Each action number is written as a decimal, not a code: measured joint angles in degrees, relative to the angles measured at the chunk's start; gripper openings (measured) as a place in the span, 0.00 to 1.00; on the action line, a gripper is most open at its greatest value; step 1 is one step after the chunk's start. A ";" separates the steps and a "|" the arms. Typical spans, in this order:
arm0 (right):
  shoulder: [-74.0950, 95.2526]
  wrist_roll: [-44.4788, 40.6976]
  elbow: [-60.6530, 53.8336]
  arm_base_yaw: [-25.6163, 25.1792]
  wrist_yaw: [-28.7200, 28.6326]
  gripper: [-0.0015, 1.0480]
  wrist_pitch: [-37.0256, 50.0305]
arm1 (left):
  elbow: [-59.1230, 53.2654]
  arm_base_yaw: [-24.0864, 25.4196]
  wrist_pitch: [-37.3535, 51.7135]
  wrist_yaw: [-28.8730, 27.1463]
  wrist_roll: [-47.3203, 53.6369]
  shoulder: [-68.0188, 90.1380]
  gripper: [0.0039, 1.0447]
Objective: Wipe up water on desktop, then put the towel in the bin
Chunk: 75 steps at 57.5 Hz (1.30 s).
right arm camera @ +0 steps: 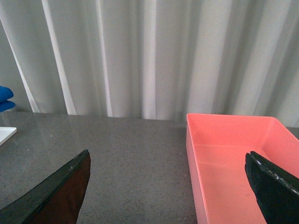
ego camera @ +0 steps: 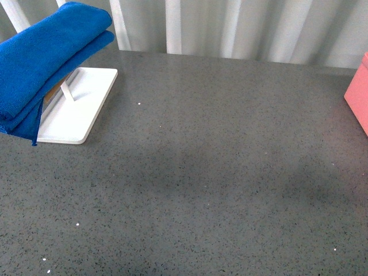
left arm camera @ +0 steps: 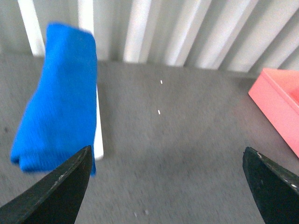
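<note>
The blue towel (ego camera: pixel 43 57) hangs folded over the white rack (ego camera: pixel 77 112) at the far left of the dark-grey desktop (ego camera: pixel 218 167). It also shows in the left wrist view (left arm camera: pixel 58 98), ahead of and to one side of my open, empty left gripper (left arm camera: pixel 168 179). A corner of the salmon-pink bin (ego camera: pixel 359 95) shows at the right edge of the front view. In the right wrist view the bin (right arm camera: pixel 233 163) is empty and lies just ahead of my open, empty right gripper (right arm camera: pixel 170 179). Neither arm shows in the front view. I see no water on the desktop.
A white pleated curtain (ego camera: pixel 230 26) runs along the desktop's far edge. The rack's white base shows beside the towel in the left wrist view (left arm camera: pixel 99 126).
</note>
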 joint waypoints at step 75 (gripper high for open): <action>0.00 0.00 0.00 0.00 0.02 0.93 0.00 | 70.90 -2.01 -12.15 -22.18 13.53 83.17 0.94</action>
